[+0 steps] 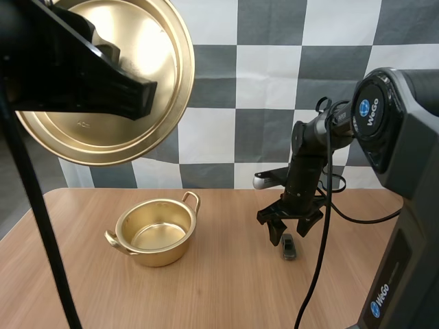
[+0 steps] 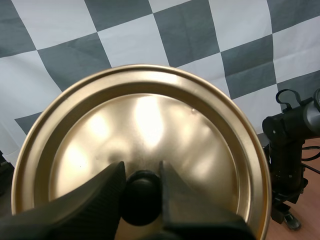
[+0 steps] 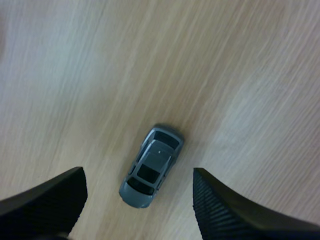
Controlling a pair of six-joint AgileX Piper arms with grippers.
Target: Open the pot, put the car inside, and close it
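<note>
At the upper left of the high view, the left gripper [image 2: 141, 172] is clamped on the knob [image 2: 141, 200] of the lid [image 1: 110, 75], held high. At lower centre-left the pot [image 1: 154, 255] stands open and empty. Right of centre, the right gripper [image 1: 289, 229] hovers with its fingers apart over the car [image 1: 289, 247], which lies on the table [image 1: 219, 295]. The opening looks done; putting the car in and closing the pot are left.

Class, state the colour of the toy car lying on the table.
The car is grey-blue with dark windows; right wrist view shows it best.
</note>
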